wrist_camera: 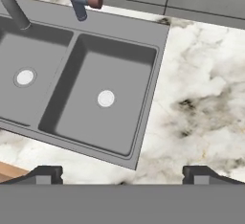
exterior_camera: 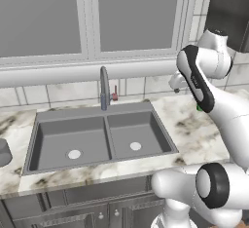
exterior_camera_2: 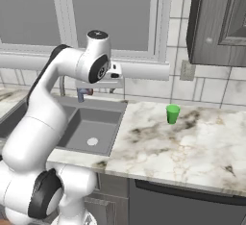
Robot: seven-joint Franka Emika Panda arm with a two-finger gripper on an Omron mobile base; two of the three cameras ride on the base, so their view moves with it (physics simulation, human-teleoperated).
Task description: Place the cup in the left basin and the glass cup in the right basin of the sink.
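The marbled desk [exterior_camera_2: 163,147] runs under a wide window [exterior_camera: 87,17], white with dark veining, and carries everything else. Set into it is the sink [exterior_camera: 99,111], a dark grey double-bowl rectangle with a centre divider. The left basin [exterior_camera: 58,142] is the slightly wider bowl and the right basin [exterior_camera: 146,134] the narrower; each has a light round drain and nothing inside. In the right base view the arm [exterior_camera_2: 48,104] covers most of the sink, leaving just the right basin open to sight. A tall grey faucet [exterior_camera: 104,88] stands at the back rim behind the divider, with a small red-tipped part just beside it; its top is cut off in the hand view. The glass cup [exterior_camera: 4,153], plain dull grey, sits on the desk left of the sink, well apart from the bowls and cut by the picture's left edge, so its shape is hard to judge. The cup [exterior_camera_2: 172,114], a small bright green tapered tumbler without a handle, stands upright on the desk right of the sink; in the left base view the arm hides all but a green sliver. The tool [wrist_camera: 122,175] hangs above the desk near the right basin's front corner, its fingertips [wrist_camera: 45,174] spread wide with nothing between them.
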